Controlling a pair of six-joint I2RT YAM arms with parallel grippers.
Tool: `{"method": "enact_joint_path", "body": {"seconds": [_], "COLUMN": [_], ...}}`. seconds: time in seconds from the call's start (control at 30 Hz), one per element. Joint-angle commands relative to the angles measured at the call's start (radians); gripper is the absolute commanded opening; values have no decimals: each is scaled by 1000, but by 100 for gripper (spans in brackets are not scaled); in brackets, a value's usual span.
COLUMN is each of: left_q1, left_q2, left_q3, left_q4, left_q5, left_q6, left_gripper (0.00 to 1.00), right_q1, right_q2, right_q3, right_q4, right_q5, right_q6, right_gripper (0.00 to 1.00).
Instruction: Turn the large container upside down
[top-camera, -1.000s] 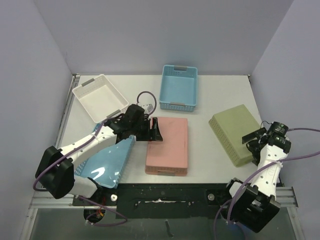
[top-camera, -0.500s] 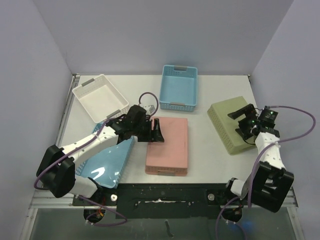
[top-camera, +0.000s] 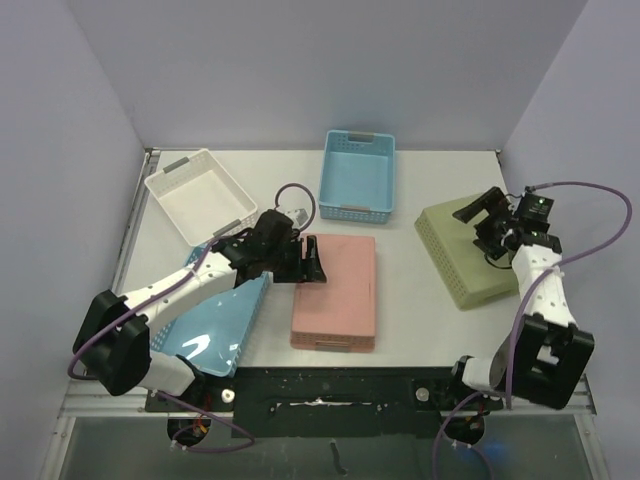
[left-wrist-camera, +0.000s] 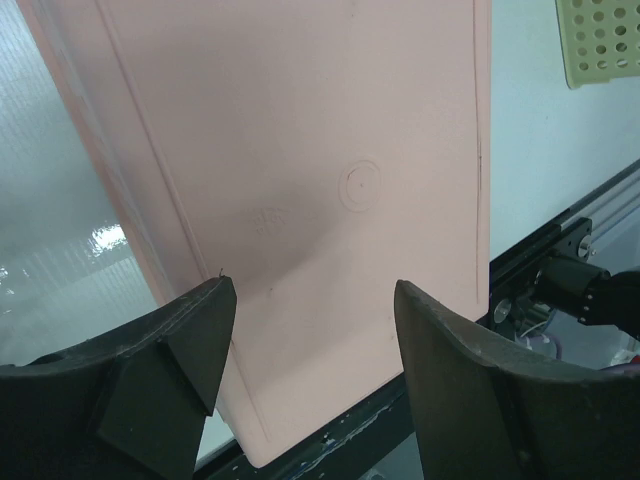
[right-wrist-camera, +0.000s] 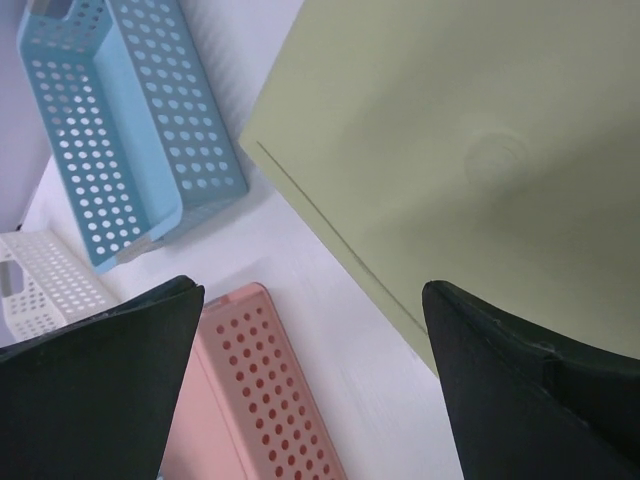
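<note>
Nearby, blue basket (top-camera: 356, 212), left pincer (top-camera: 313, 263) part open over pink container (top-camera: 340, 300), right pincer (right-wrist-camera: 308, 290) wide over green bin (right-wrist-camera: 450, 150)

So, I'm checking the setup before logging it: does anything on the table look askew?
Yes: the large light-blue container at the near left lies crooked, partly under the left arm, its corner reaching the table's front edge. Nothing looks spilled or broken.
</note>
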Motion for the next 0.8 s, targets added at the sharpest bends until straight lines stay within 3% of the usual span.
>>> {"method": "enact_joint_path", "body": {"seconds": [0.0,0.13,0.33,0.43,0.57,0.77], "left_q1": [1,20,67,85,84,82], "left_q2": [-52,-85,-106,-121,-153,-103], "left_q3": [80,110,115,88,12,9], "left_q4": [-6,-30,-91,-87,-8,22], "left_q5": [-60,-85,-140,-172,-164,-110], "left_q6": [8,21,35,36,23,40], "left_gripper": [64,64,65,67,68,67], "right_q1": [-7,-27,-87,-97,-91,-7], "right_q2": [-243,-405,-445,-386,-318,-50], "right_q3": [-58,-162,-292,-312,-335,-163], "right_q4": [-237,-376,-340,-239,52,250], "right_q5": [259,438,386,233,39,-4], "right_q6": [-57,-4,26,14,45,103], "right_gripper": [97,98,98,98,98,98]}}
